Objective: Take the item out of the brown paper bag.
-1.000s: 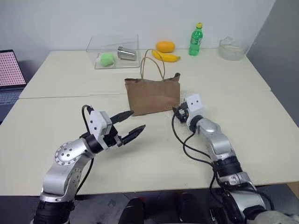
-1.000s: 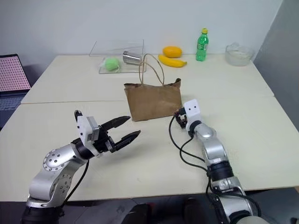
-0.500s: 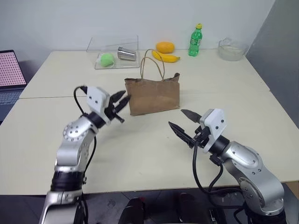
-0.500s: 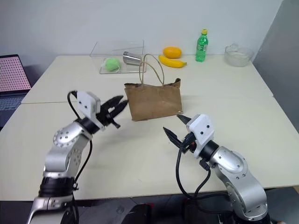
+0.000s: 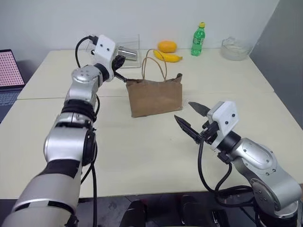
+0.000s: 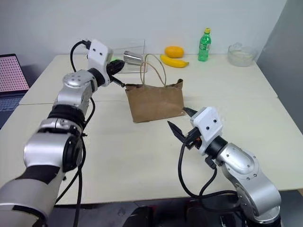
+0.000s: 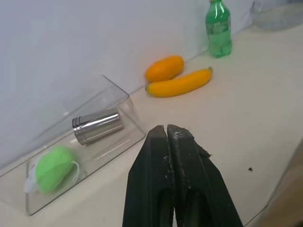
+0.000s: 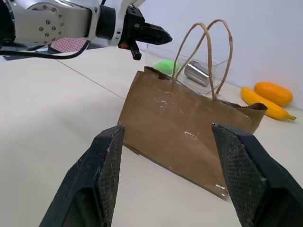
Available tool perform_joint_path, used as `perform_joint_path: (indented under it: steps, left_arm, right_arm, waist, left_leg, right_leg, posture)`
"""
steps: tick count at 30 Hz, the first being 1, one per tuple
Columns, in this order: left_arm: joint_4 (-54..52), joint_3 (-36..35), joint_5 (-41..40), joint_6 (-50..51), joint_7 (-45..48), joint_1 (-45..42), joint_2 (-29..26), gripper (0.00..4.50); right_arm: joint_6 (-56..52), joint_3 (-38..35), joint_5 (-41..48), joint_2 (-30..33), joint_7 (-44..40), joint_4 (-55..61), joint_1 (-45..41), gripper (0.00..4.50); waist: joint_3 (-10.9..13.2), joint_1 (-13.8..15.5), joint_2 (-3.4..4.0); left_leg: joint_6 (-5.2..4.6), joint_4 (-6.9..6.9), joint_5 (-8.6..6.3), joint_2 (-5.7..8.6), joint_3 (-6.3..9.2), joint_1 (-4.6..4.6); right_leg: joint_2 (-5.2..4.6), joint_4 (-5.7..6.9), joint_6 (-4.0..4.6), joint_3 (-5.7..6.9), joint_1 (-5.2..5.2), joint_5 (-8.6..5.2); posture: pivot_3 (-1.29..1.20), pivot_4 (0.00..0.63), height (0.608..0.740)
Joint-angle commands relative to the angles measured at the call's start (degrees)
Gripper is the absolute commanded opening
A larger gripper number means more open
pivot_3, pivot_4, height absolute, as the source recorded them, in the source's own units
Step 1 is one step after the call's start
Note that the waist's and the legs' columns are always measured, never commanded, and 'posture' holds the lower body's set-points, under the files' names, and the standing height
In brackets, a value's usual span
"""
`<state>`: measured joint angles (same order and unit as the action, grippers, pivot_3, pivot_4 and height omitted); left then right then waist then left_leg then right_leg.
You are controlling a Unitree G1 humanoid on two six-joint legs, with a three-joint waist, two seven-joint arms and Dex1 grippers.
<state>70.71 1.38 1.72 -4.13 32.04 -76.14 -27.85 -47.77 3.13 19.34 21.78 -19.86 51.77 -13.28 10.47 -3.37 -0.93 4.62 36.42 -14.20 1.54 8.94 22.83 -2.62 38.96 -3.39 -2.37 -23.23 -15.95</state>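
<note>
Brown kraft paper, creased, makes up the brown paper bag (image 5: 155,97), which stands upright near the middle of the pale counter (image 5: 142,156) with its 2 thin loop handles (image 5: 155,65) rising above the open top. Whatever is inside the bag is hidden from view.

At the bag's upper left corner hangs the left gripper (image 5: 119,61), raised above the counter with its jaws pressed together on nothing; whether the tips touch the bag's rim cannot be told. In its wrist view the 2 black fingers (image 7: 156,184) meet with no gap between them.

Nearer the robot, off the bag's right end, the right gripper (image 5: 189,118) hangs apart from the bag, aimed toward it, its jaws spread wide and empty.

Behind the bag sits a clear plastic tray (image 5: 133,53) containing a green ball (image 7: 53,167) and a metal cup (image 7: 97,126) lying on its side. Farther right along the back edge lie a banana (image 5: 168,57), an orange fruit (image 5: 167,47), a green bottle (image 5: 199,40) with a yellow cap, and a glass bowl (image 5: 235,49).
</note>
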Motion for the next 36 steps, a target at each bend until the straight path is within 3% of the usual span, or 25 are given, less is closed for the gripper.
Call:
perform_joint_path:
  steps: [1,10,19,22,26,30,36]
  left_arm:
    - [3.48,3.1,4.67,0.03,3.7,-3.78,0.35,0.06]
    - [4.6,5.53,7.46,4.2,23.99,-4.32,0.62,0.06]
    - [-1.65,5.87,5.62,7.9,47.39,-2.24,-3.52,0.06]
    - [-8.37,6.49,4.36,11.28,54.25,1.7,-4.95,0.06]
    - [-25.19,8.38,0.28,20.04,60.29,10.34,-7.9,0.06]
    - [-45.55,10.62,-6.83,27.93,60.46,21.05,-13.79,0.06]
    - [-58.9,5.3,-10.69,26.11,54.73,24.78,-13.28,0.06]
  right_arm:
    - [-1.06,-1.88,1.65,0.69,0.53,3.43,-0.61,3.09]
    - [-4.7,-5.04,5.46,2.09,0.94,5.96,0.41,3.09]
    - [-7.46,-8.33,12.49,5.4,-0.15,7.09,1.6,3.09]
    - [-7.32,-8.47,14.19,6.22,-0.44,6.47,1.45,3.09]
    - [-6.81,-7.93,15.76,7.16,-0.47,5.7,1.09,3.09]
    - [-6.17,-7.45,16.43,7.97,-0.41,5.05,0.97,3.09]
    - [-5.2,-8.03,16.67,9.54,-0.38,5.43,2.31,3.09]
  waist:
    - [0.0,-0.04,0.0]
    - [0.0,-0.1,-0.01]
    - [0.01,-0.23,-0.01]
    - [0.0,-0.42,0.0]
    - [0.0,-0.76,0.0]
    - [0.0,-1.35,0.0]
    - [0.01,-0.75,0.0]
  left_leg:
    - [0.0,0.0,0.0,0.0,-0.01,-0.01]
    - [0.0,0.01,0.0,-0.02,0.0,-0.01]
    - [0.0,0.03,0.0,-0.03,-0.01,0.0]
    - [0.0,0.02,0.0,-0.05,-0.02,-0.02]
    - [0.0,0.03,0.0,-0.09,-0.03,-0.03]
    - [0.0,0.05,0.0,-0.17,0.05,-0.02]
    - [0.0,0.28,0.0,-0.14,0.09,0.03]
  right_leg:
    - [0.0,0.0,0.0,-0.01,0.0,0.0]
    - [0.01,0.05,0.0,-0.02,0.0,0.0]
    - [0.01,0.06,0.0,-0.02,0.0,0.0]
    - [0.02,0.08,0.0,-0.03,0.0,0.0]
    - [0.02,0.11,0.0,-0.06,0.01,0.0]
    - [0.05,0.12,0.01,-0.05,0.01,0.0]
    - [0.06,0.15,0.01,0.0,0.07,0.0]
  posture:
    - [0.0,0.15,0.74]
    - [0.0,0.15,0.74]
    - [0.0,0.15,0.74]
    - [0.0,0.15,0.74]
    - [0.0,0.15,0.74]
    - [0.0,0.15,0.74]
    - [0.0,0.15,0.74]
